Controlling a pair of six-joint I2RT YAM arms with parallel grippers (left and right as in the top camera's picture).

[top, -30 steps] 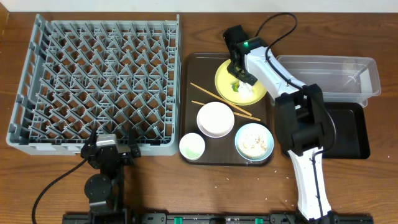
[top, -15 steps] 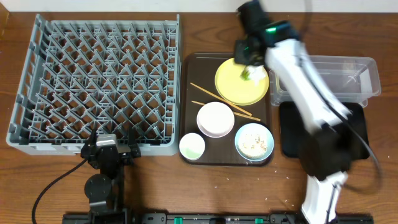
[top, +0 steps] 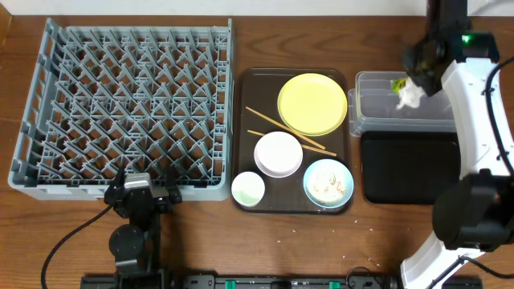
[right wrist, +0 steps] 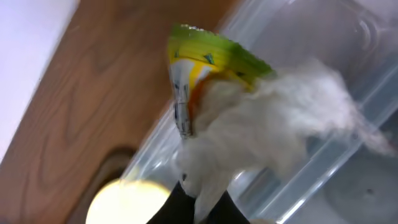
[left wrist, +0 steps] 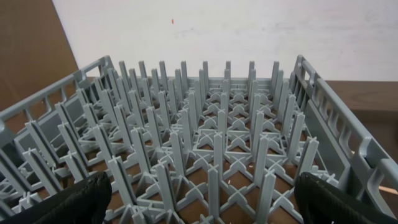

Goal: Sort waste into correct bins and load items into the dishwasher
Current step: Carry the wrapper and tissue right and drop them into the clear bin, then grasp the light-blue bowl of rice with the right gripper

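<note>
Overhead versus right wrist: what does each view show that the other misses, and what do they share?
Only overhead: the rack, the brown tray carrying the white bowl, blue bowl, cup and chopsticks, and the black tray.
Only right wrist: the wrapper's print up close, pressed against the paper.
Both: the right gripper holding wrapper and paper over the tub, the plate (a yellow blur at the wrist) and the table.
</note>
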